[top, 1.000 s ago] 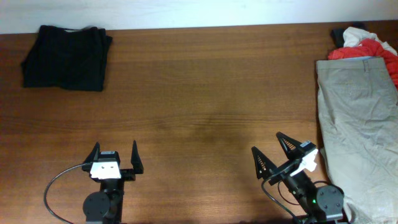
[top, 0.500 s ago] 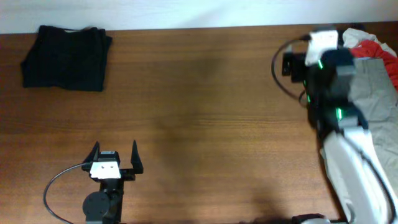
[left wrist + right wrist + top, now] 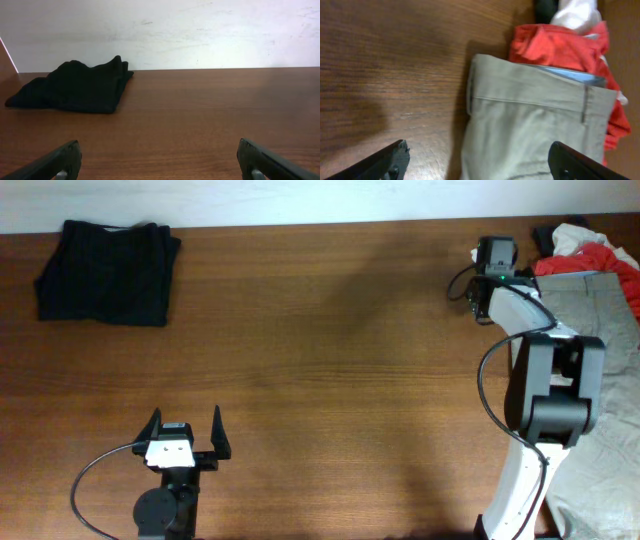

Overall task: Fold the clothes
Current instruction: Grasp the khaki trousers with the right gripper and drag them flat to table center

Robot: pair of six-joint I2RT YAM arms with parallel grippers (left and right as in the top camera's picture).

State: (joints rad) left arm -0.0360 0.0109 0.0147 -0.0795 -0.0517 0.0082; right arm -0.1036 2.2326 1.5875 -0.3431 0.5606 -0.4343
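Observation:
Khaki trousers (image 3: 600, 320) lie along the right table edge, waistband toward the back; they also show in the right wrist view (image 3: 535, 125). A red garment (image 3: 612, 262) (image 3: 555, 45), a white one (image 3: 572, 238) (image 3: 577, 12) and a dark piece (image 3: 545, 6) are bunched behind the waistband. A folded black garment (image 3: 105, 270) (image 3: 75, 92) lies at the back left. My right gripper (image 3: 497, 268) (image 3: 479, 150) is open and hangs above the waistband's left corner, holding nothing. My left gripper (image 3: 185, 435) (image 3: 160, 160) is open and empty near the front edge.
The brown wooden table (image 3: 320, 350) ends at a white wall along the back. The right arm's links (image 3: 545, 385) stretch over the trousers' left side and hide part of them.
The right arm has swung from its place near the front edge up to the back right and now hangs above the trousers' waistband corner. The left arm has not moved.

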